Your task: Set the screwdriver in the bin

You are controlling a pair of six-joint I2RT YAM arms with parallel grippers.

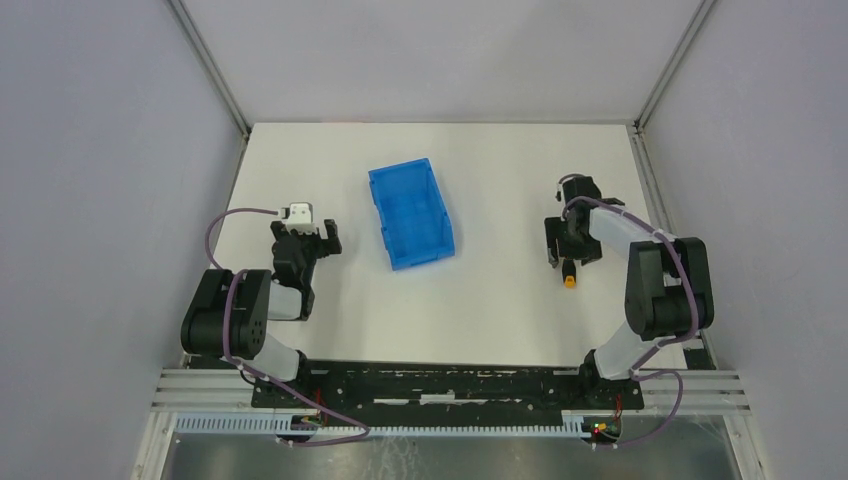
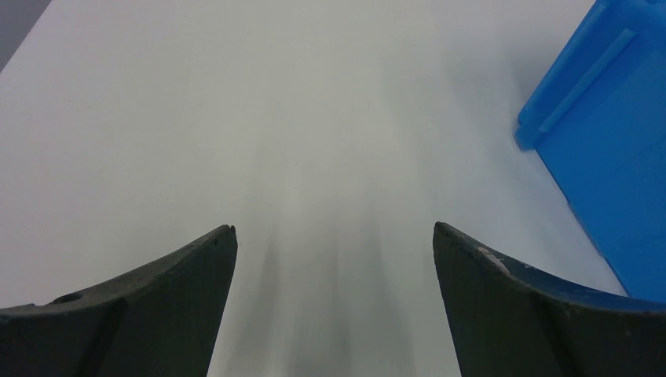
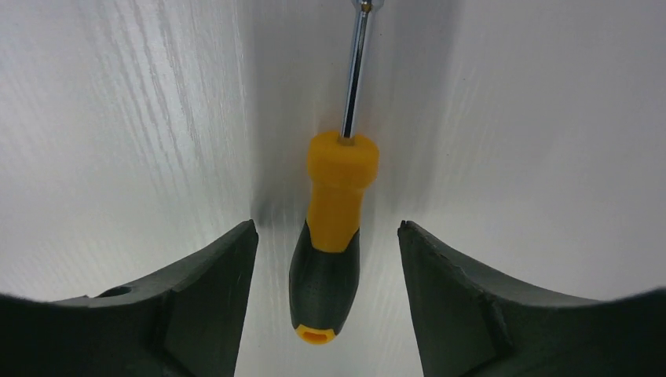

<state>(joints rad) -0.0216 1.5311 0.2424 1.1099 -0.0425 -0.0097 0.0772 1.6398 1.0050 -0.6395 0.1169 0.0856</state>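
Screwdriver [image 3: 330, 251] is lying flat on the table [image 1: 480, 320], off on the right side and well apart from the bin [image 1: 410, 215]. Its handle sits between the right gripper's [image 3: 327, 225] fingers. Those jaws are apart, with a gap on both sides of the handle, so nothing is clamped yet. The left gripper [image 2: 334, 228] is spread wide too, over bare table near the bin. My worry is that the handle is round and a bit skewed, so one finger could touch first and roll it sideways. Pinch too near the butt end and it might droop or slip out.
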